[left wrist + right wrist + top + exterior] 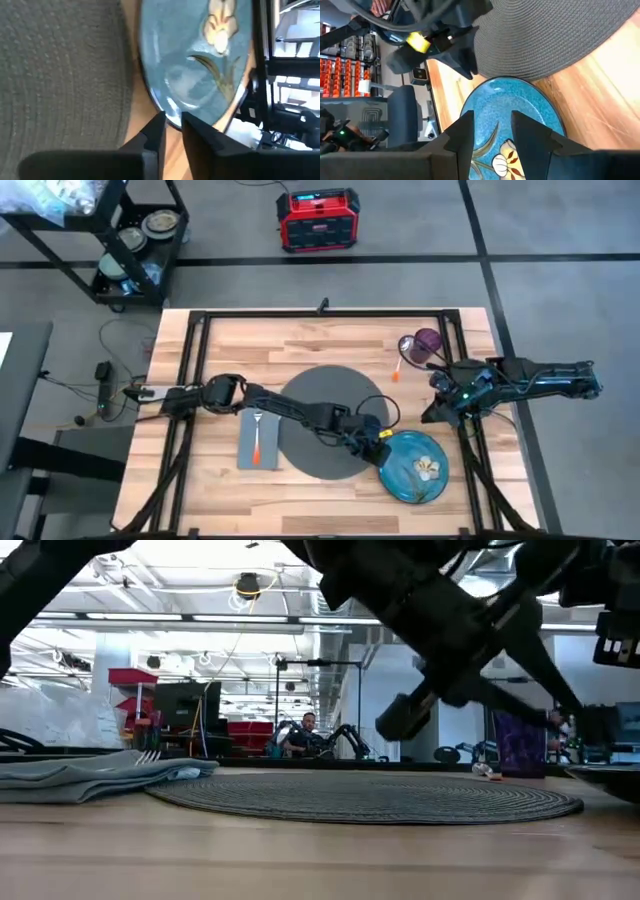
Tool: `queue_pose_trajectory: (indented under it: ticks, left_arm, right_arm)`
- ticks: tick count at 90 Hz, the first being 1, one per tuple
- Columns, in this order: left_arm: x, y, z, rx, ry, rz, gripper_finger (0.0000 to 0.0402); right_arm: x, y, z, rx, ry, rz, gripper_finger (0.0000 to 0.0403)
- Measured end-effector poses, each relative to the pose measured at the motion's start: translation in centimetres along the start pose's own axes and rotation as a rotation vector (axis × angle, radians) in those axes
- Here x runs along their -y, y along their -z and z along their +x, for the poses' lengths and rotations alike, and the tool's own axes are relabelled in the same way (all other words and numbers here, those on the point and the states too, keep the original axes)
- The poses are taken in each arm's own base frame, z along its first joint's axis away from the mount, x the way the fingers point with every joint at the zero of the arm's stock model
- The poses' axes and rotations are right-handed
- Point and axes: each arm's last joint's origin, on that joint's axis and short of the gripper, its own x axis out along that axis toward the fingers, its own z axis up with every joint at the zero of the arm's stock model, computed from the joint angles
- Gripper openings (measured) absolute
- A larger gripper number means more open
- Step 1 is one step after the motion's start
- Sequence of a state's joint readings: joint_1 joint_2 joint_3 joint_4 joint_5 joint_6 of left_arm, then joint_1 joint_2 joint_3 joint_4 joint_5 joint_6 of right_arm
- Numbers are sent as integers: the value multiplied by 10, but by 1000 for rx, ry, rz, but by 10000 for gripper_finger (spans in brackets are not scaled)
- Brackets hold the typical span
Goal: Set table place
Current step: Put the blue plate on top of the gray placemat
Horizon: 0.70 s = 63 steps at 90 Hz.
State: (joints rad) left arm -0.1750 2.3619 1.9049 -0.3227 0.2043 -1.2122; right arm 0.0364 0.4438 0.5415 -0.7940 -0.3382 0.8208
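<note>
I see the light wood table [300, 340] carrying a round dark grey mat [310, 395] at its middle. A grey napkin [258, 442] with an orange-handled utensil lies just left of it, a blue plate [415, 468] at its lower right, and a purple cup [427, 343] sits toward the far right.

Blue plate [520, 107] on the table [600, 115], seen past open right gripper [492, 131].
Lies just beside the grey mat [560, 35]; left gripper [462, 65], yellow-tagged, sits at the plate's rim by the mat's edge.
</note>
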Motion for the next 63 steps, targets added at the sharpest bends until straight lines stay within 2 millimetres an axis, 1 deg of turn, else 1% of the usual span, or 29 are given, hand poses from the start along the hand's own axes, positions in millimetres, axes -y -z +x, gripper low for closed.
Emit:
queue_pose_trajectory:
  ticks: [10, 21, 26, 41, 63]
  left_arm:
    - [-2, -5, 3, 14, 15, -5, 86]
    - [-8, -9, 9, 25, 27, -12, 98]
    - [-8, -11, 12, 31, 49, -13, 99]
    - [-17, -10, 23, 5, 43, -29, 100]
    - [-16, -10, 22, 0, 45, -14, 100]
  right_arm:
    - [0, 0, 0, 0, 0, 4, 118]
    - [0, 0, 0, 1, 0, 8, 118]
    - [0, 0, 0, 0, 0, 8, 118]
    - [0, 0, 0, -3, 2, 17, 118]
    - [1, 1, 0, -1, 16, 16, 118]
